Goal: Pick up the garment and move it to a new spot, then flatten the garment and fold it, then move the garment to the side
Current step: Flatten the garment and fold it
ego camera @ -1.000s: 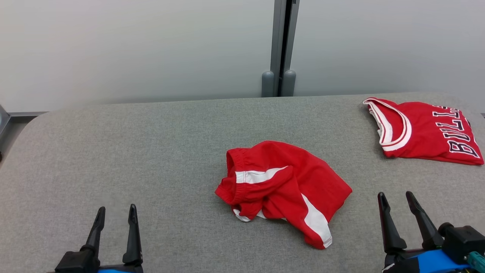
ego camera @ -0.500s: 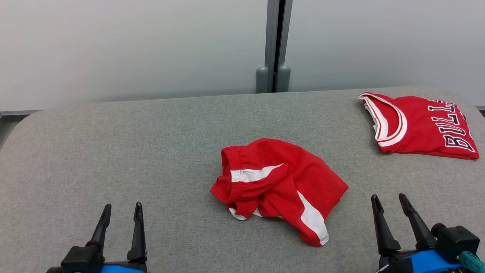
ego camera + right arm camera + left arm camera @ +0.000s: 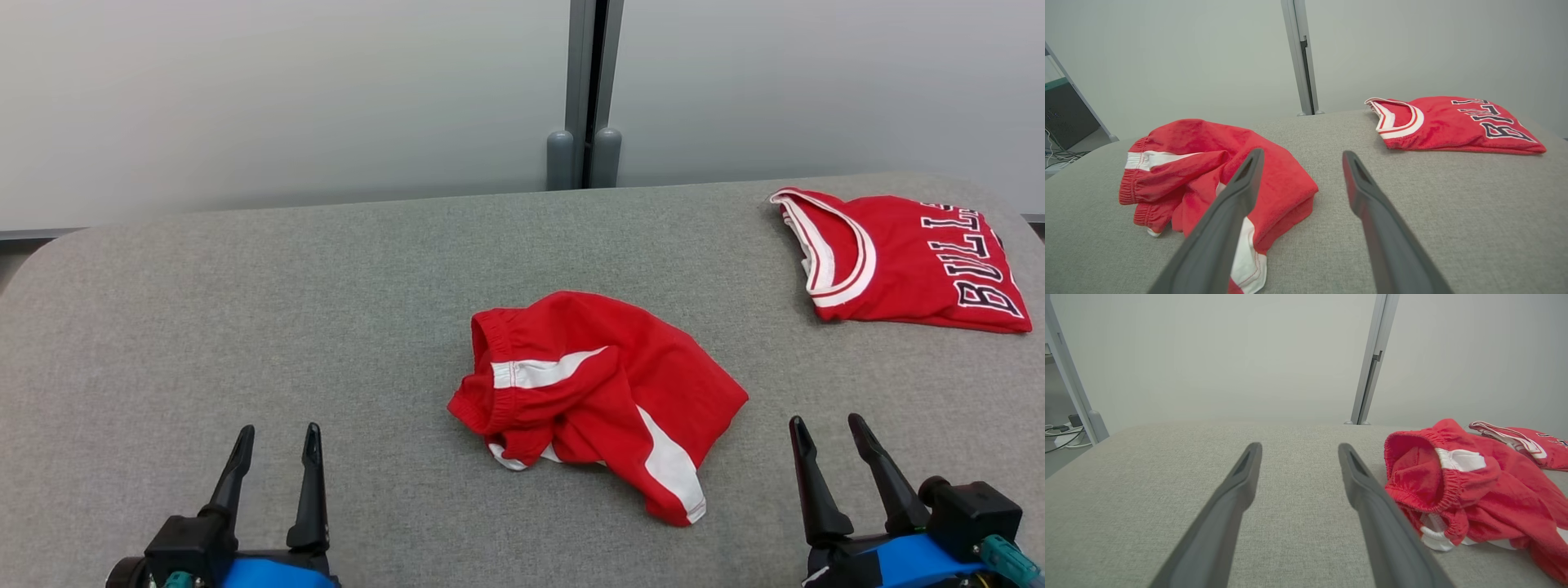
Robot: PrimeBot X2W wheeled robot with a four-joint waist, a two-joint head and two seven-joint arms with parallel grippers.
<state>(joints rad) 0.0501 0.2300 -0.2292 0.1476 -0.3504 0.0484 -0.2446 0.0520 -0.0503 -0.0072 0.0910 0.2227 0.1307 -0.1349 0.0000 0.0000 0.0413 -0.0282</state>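
My left gripper (image 3: 278, 428) sits at seven o'clock of the head view and my right gripper (image 3: 824, 420) at five, both with fingers spread wide and holding nothing, over the grey padded table (image 3: 245, 310). The crumpled red shorts (image 3: 596, 392) lie mid-table between them, touching neither, waistband toward nine o'clock. A folded red jersey (image 3: 906, 261) lies flat at two o'clock, well apart from the shorts.

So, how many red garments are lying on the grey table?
2. The crumpled shorts lie in the middle; the folded jersey lies at the far right. None seems hidden.
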